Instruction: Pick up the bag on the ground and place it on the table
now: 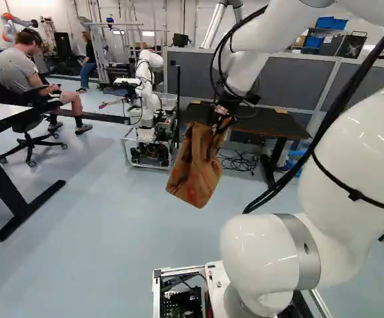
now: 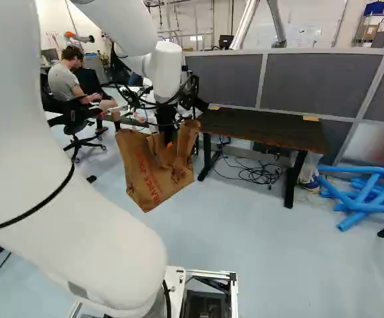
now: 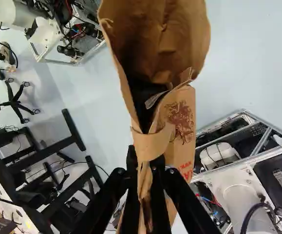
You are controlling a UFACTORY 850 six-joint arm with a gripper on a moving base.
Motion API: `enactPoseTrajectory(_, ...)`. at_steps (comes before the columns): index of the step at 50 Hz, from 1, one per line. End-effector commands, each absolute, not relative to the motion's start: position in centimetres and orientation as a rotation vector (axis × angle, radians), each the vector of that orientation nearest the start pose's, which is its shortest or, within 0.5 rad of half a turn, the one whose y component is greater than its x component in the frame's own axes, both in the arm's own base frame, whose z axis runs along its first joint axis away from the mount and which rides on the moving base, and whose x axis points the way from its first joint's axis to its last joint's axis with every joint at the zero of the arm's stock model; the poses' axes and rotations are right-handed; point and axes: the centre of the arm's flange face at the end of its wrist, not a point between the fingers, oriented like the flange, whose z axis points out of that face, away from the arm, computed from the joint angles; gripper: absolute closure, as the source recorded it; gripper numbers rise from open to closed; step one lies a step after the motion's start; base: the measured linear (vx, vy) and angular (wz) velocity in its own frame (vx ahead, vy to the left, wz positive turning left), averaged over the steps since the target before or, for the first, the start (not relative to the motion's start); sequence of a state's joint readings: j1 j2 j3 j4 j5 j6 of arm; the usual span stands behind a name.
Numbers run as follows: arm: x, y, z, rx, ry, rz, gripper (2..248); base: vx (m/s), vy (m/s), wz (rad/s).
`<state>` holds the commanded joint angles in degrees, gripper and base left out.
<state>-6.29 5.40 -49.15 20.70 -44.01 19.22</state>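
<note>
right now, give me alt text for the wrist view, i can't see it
A brown paper bag, mouth open, held in the jaws above a pale floor. To one side are black desk legs and another robot; to the other, this robot's own base.

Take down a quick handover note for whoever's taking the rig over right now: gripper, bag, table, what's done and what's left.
End effector: shut on the brown paper bag, pinching it at its top.
Bag: hanging in the air, off the floor, in front of the dark table's left end in the right base view.
Table: dark table ahead, likely the target.
Done: bag picked up.
Left: bring it over the tabletop, lower, release.
</note>
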Motion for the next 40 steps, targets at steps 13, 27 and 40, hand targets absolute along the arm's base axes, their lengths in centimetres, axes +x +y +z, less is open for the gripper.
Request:
enactPoseTrajectory(13,41.6,-2.36,54.22,-2.677,0.952,-0.214,229,0.086,-0.114,-0.055)
enactPoseTrajectory(27,41.6,-2.36,54.22,-2.677,0.952,-0.214,229,0.16,-0.153,-0.353)
enactPoseTrajectory(40,41.6,-2.36,54.22,-2.677,0.952,-0.214,229,0.212,-0.104,-0.5)
